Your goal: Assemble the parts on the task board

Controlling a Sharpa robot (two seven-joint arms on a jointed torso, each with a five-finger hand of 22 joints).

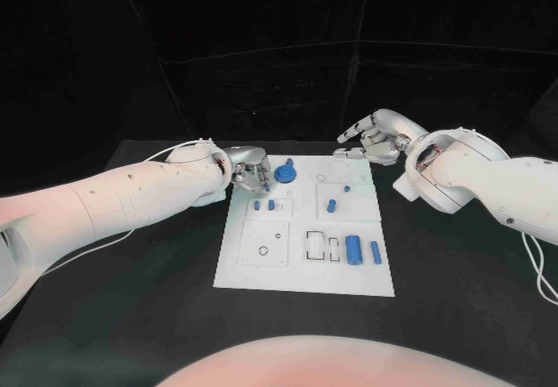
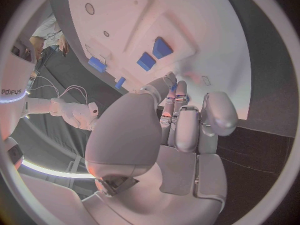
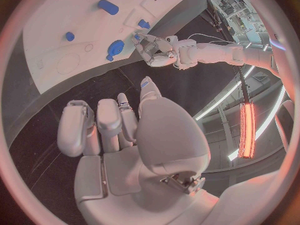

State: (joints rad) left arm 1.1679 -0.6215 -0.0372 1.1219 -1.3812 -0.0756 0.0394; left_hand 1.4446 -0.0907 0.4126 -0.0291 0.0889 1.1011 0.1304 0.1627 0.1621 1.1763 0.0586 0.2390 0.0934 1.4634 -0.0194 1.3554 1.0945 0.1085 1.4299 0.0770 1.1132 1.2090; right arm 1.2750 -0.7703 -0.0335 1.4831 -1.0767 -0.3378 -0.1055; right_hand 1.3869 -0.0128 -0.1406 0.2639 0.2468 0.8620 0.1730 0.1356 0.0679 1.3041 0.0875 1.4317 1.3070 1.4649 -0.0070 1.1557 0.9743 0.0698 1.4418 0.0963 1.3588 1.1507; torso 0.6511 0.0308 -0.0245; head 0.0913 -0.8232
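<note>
The white task board [image 1: 305,270] lies in the middle of the black table [image 1: 139,306], with small blue parts [image 1: 353,249] on it. The left hand [image 1: 249,172] hangs over the board's far left corner with curled fingers, holding a small blue part. The right hand [image 1: 378,137] floats past the far right edge, fingers loosely apart and empty.

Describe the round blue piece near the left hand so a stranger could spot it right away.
Find the white board mid-table, then its far edge beside the left hand. The round blue piece lies there; it is wide and disc-shaped, while the other blue pieces are pegs, small blocks and a thick cylinder.
</note>
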